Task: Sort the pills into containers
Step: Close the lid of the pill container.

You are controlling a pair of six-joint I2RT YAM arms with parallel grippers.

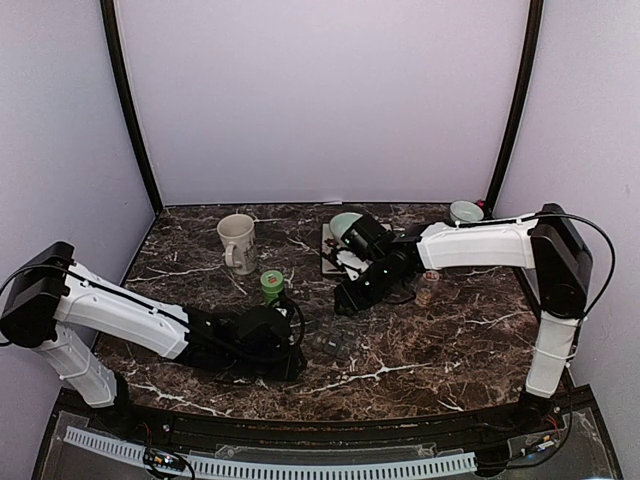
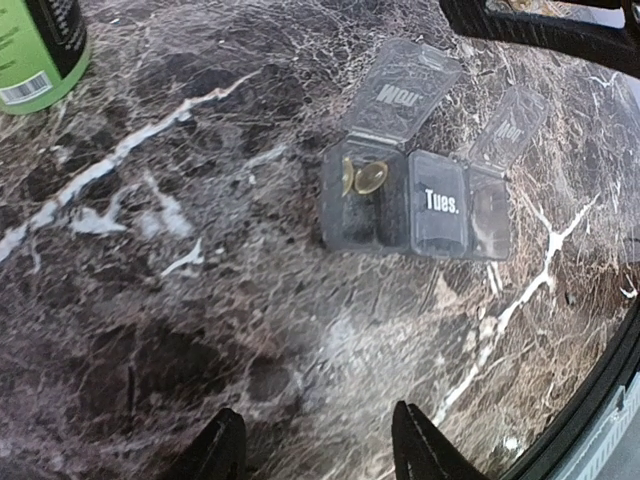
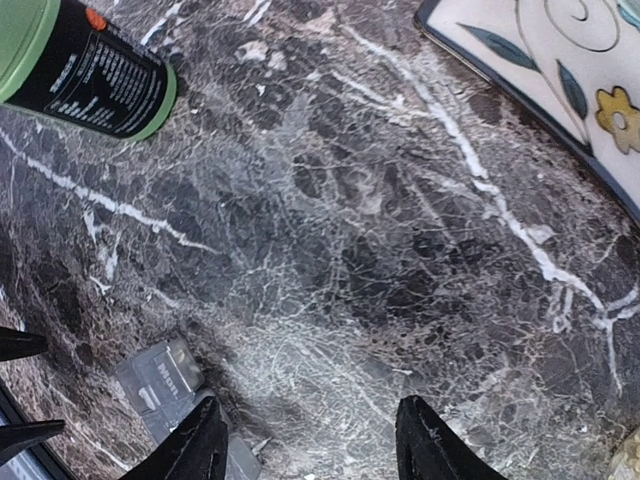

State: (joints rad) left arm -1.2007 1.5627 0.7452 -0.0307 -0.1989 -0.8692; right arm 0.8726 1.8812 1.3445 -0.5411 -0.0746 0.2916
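Smoky translucent containers (image 2: 440,215) sit by the near edge of the veined marble worktop (image 2: 150,300) — three joined squares, two lids up — with glossy tan pills (image 2: 366,177) in one end cell; left gripper (image 2: 315,432) and right gripper (image 3: 310,422) are both spread.

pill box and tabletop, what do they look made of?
Pill box: translucent smoky-grey plastic, smooth; the table pattern shows faintly through its raised lids. Tabletop: dark brown marble look with white veins and a slight gloss; whether it is real stone or printed laminate, I can't tell.
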